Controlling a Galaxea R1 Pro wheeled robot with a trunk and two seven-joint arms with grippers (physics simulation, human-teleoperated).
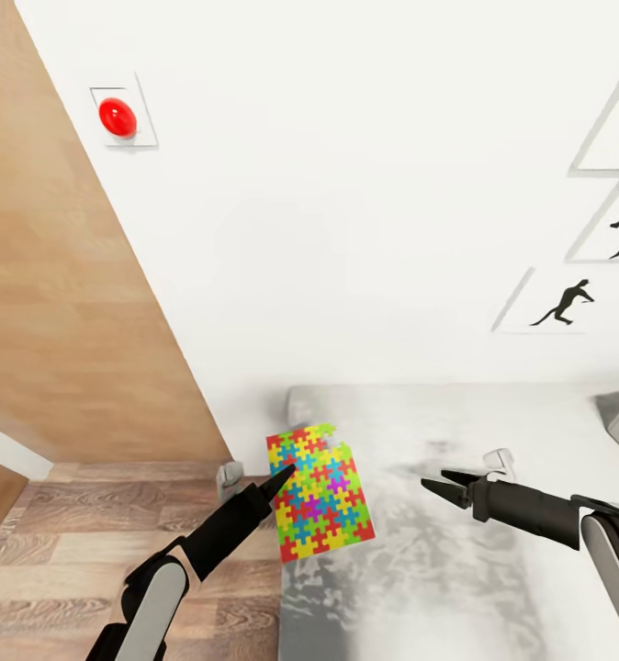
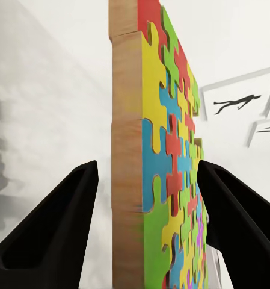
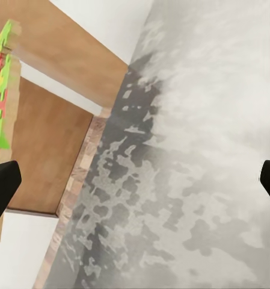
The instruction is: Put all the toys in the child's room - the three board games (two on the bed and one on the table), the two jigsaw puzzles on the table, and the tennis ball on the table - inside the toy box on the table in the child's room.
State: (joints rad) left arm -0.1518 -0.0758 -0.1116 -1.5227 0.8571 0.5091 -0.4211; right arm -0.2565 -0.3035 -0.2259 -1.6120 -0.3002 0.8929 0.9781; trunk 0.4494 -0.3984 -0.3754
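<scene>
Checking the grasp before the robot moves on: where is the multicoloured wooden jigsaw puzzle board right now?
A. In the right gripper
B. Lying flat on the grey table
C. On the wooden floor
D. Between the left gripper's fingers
D: the multicoloured wooden jigsaw puzzle board stands edge-on between the left gripper fingers, while the right gripper is open and empty.

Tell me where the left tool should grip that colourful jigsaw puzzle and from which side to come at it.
Grip the jigsaw puzzle across its thin wooden edge, one finger on the printed face and one on the back. It stands on edge between the left tool's open fingers, so closing straight in from that exposed edge looks best. The flat faces give broad contact; the board seems too wide to span otherwise.
</scene>
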